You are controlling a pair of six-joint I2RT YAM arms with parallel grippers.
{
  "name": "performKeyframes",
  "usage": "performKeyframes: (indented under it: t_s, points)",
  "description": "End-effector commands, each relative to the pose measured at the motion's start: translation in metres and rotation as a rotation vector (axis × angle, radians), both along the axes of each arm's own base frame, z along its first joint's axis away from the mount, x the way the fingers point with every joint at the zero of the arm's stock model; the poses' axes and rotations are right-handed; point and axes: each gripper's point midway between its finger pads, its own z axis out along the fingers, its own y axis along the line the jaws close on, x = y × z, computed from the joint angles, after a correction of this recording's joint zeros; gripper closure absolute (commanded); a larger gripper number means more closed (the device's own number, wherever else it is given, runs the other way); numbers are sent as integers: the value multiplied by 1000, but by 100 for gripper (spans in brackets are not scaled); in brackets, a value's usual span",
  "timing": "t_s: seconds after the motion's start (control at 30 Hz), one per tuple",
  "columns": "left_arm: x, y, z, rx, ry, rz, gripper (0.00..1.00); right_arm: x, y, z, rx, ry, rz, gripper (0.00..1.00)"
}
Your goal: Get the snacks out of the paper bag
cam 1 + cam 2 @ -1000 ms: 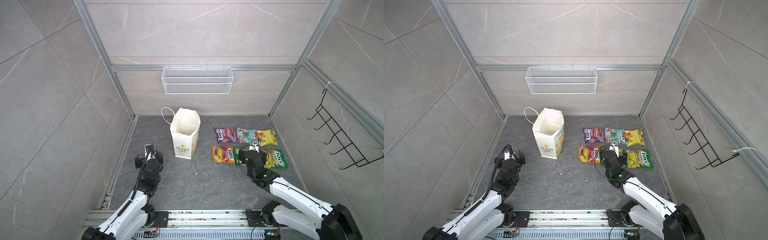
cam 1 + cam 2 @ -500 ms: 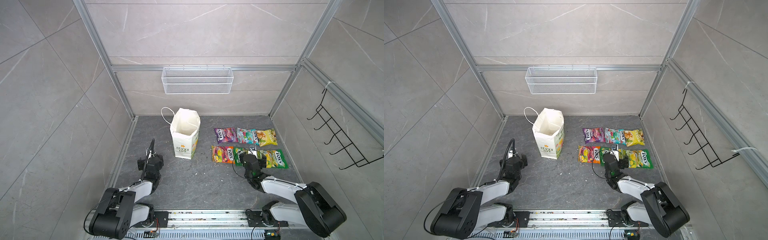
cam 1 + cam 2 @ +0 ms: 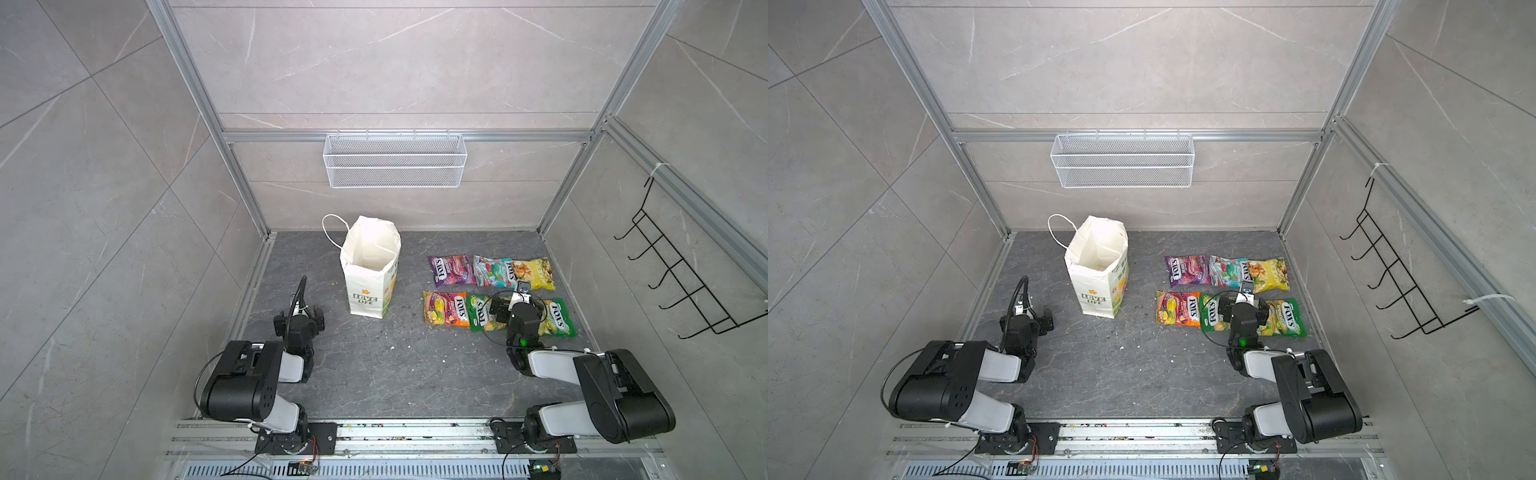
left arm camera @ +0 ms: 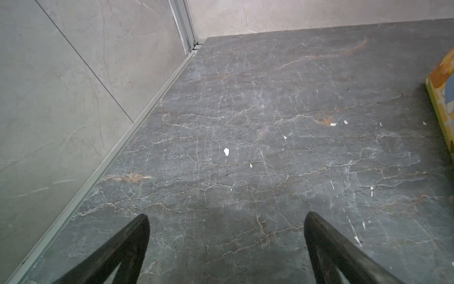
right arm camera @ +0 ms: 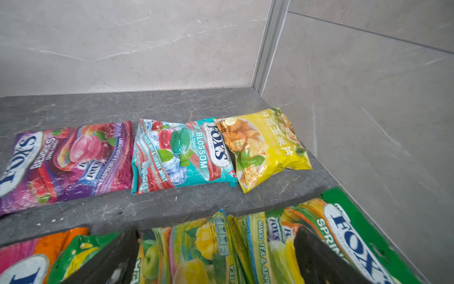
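The tall white flowery paper bag [image 3: 370,266] stands up and looks empty. The six shiny snack packets [image 3: 492,271] lie in two rows near it. Both my left gripper [image 4: 227,216] and right gripper [image 5: 216,236] are wide open, holding nothing. I should lift the right one straight up, so no packet drags.

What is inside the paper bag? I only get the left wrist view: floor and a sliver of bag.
Observer: In both top views the paper bag stands upright and open; no packet shows inside.
Operator: Where are the snacks?
Observer: The snacks lie flat on the floor right of the bag, in two rows of three.
Operator: And the right hand?
Observer: The right hand is open above the front row, gripping nothing.
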Motion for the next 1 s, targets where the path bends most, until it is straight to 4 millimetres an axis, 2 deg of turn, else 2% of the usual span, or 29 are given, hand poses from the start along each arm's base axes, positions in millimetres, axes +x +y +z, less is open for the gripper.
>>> performKeyframes:
  t_s: [0.0,0.07,0.17,0.23,0.97]
  points:
    - [20,-17,32,-18,-112,-101,0,-3,23,-3,40,-50,143,0]
    - [26,-17,29,-33,-80,-116,0,1,28,-3,25,-90,173,1]
    - [37,-6,22,-114,-8,-118,0,12,25,-13,40,30,149,0]
    - [38,-4,20,-177,3,-153,0,22,24,-17,37,65,136,0]
    - [38,-3,21,-168,5,-145,0,21,21,-18,39,74,129,0]
